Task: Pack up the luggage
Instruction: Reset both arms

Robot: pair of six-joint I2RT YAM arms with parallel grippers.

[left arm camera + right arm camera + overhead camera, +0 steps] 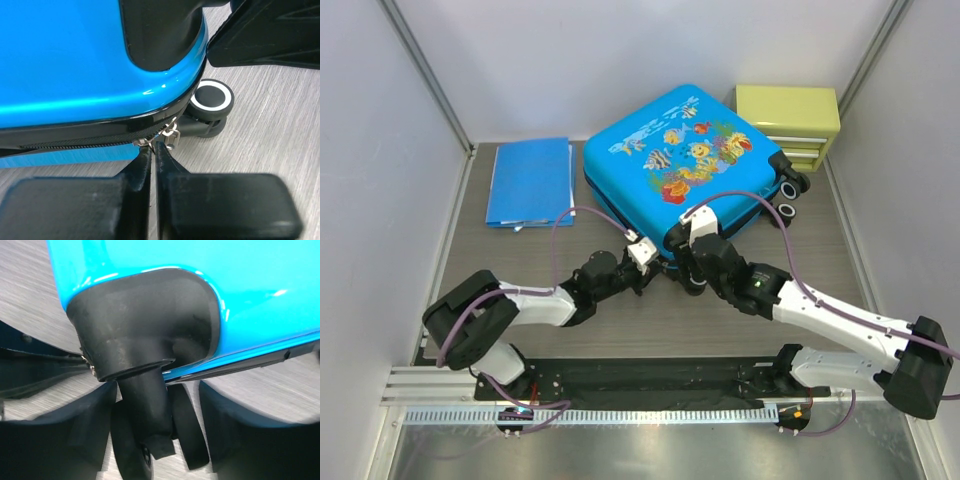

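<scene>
At the centre of the top view, a little above the middle, the luggage [670, 150] was seen lying flat and closed on the table [520, 320]. It was turned so that one wheeled corner pointed down the frame toward both arms. Its long axis was judged to run from the lower right to the upper left of that view.

The left gripper [153, 147] was closed to a thin slit. Its tips were set at the zip pull [170, 133] just below the centre of the left wrist view, and a metal tab appeared to be pinched there. The zip seam [75, 145] ran from that point toward the left edge of the frame, so any draw on the pull was judged to have to follow that line.

The right gripper [157, 392] was held partly open around the corner wheel [131, 450] at the bottom of its view. A gap was visible on the right side.

Both grippers were at the same corner. The left one was the nearer to the zip.

One suitcase, two grippers, one blue folder [530, 182] at upper left and one drawer box [790, 122] at upper right were counted.
</scene>
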